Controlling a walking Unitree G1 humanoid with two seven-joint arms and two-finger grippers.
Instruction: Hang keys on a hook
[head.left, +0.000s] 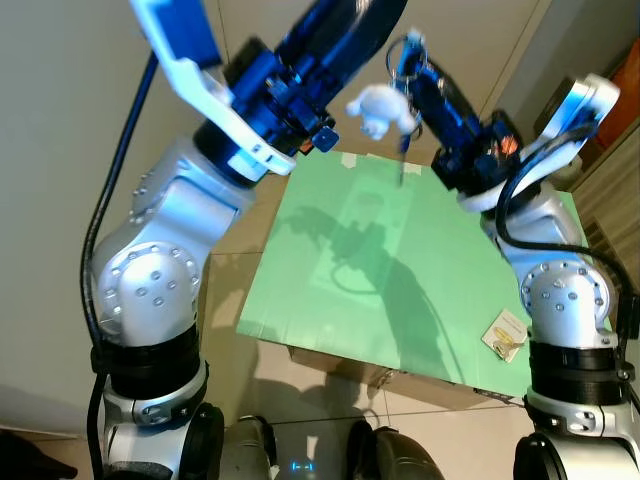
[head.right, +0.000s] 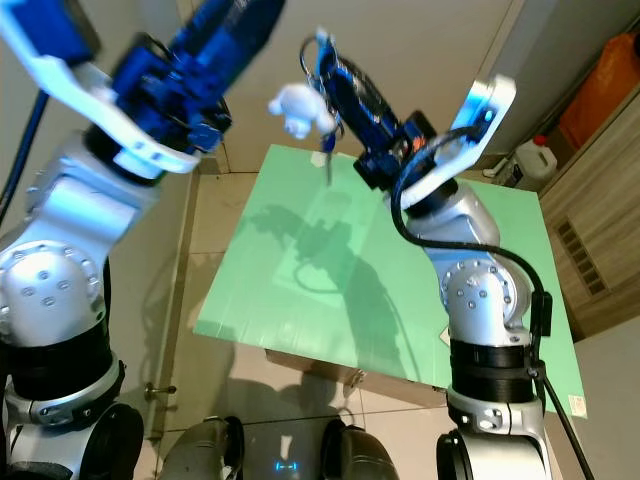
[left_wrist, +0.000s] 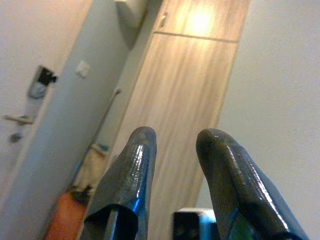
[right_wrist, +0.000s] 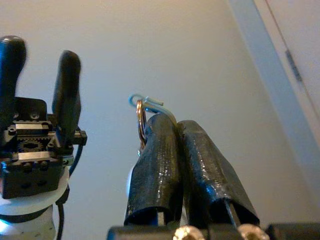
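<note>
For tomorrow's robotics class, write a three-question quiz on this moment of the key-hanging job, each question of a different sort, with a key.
1. True or false: the right gripper is shut on the keys.
2. What hangs from the keys? A) a white figure B) a red tag C) a bell
3. Fill in: the left gripper is ____, holding nothing.

Key: 1 true. 2 A, the white figure. 3 open.

A green-topped desk (head.right: 480, 330) stands on a pale tiled floor (head.right: 205, 270) beside plain beige walls (head.right: 430, 40); tall wood-grain cabinets (left_wrist: 185, 95) catch warm overhead light, near a grey door (left_wrist: 35, 100).
</note>
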